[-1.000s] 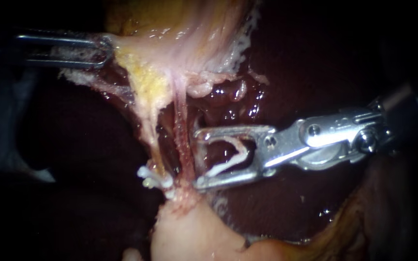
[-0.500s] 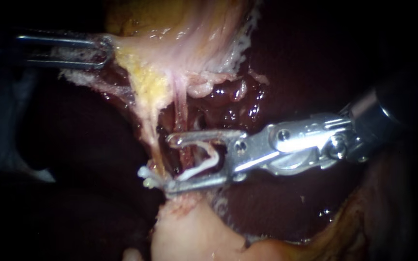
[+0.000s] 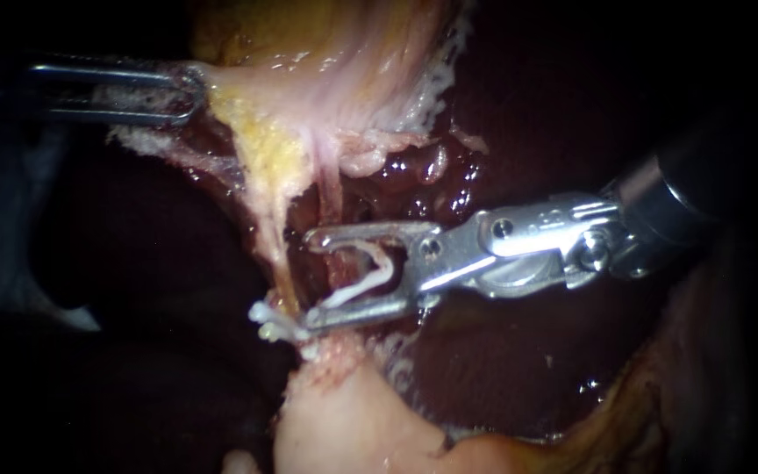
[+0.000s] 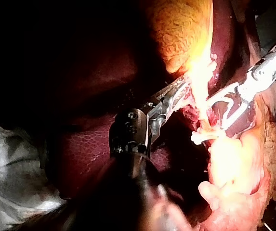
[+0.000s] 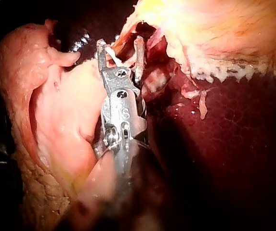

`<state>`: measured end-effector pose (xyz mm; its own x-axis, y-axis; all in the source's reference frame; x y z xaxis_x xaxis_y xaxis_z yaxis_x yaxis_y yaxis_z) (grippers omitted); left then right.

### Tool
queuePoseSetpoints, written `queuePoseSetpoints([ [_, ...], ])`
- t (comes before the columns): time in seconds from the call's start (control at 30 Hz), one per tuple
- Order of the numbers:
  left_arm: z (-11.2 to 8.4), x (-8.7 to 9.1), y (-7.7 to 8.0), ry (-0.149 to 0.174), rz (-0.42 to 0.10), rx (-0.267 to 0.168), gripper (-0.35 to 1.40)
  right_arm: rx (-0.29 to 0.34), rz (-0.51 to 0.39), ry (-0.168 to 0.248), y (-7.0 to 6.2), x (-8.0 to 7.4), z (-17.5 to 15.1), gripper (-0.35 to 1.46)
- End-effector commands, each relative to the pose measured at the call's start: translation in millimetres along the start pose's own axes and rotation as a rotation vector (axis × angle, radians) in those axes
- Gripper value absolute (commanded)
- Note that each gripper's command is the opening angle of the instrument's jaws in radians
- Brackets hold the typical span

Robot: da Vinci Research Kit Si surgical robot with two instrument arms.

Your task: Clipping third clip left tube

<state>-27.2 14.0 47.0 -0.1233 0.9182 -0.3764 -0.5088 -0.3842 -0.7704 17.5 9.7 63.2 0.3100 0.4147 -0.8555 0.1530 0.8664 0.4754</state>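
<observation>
Right instrument (image 3: 311,279) reaches in from the right with its jaws spread wide. Each jaw carries one leg of an open white clip (image 3: 370,283), so it is grasping the clip, which is not yet squeezed closed. A thin pink tube (image 3: 331,197) runs down from the gallbladder (image 3: 335,70) and passes behind both jaws; it does not lie inside the clip's legs. The lower jaw sits just above the seated clips (image 3: 272,323), whose white ends stick out at the foot of the strands. A yellowish strand (image 3: 275,254) stands just past the jaw tips, and I cannot tell whether this or the pink one is the left tube. Left instrument (image 3: 188,92), at upper left, is clenched on the gallbladder's edge. Dark liver (image 3: 519,377) lies behind.
</observation>
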Motion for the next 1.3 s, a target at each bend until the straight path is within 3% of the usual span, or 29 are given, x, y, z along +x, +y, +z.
queuePoseSetpoints([
  [0.03,0.0,0.0,0.0,-0.001,0.0,-0.001,-0.35,0.0,0.005,0.0,0.1,-0.1,0.3,0.5],
  [0.43,0.1,-0.1,0.0,-0.001,0.001,-0.001,-0.35,0.031,0.019,0.003,1.1,-1.1,2.7,0.5],
  [0.83,0.1,-0.1,0.0,-0.001,0.001,-0.001,-0.35,0.089,0.059,0.078,-0.5,0.8,5.2,0.5],
  [1.3,0.1,-0.1,0.0,-0.001,0.001,-0.001,-0.35,0.077,0.097,0.12,0.6,1.9,8.0,0.5],
])
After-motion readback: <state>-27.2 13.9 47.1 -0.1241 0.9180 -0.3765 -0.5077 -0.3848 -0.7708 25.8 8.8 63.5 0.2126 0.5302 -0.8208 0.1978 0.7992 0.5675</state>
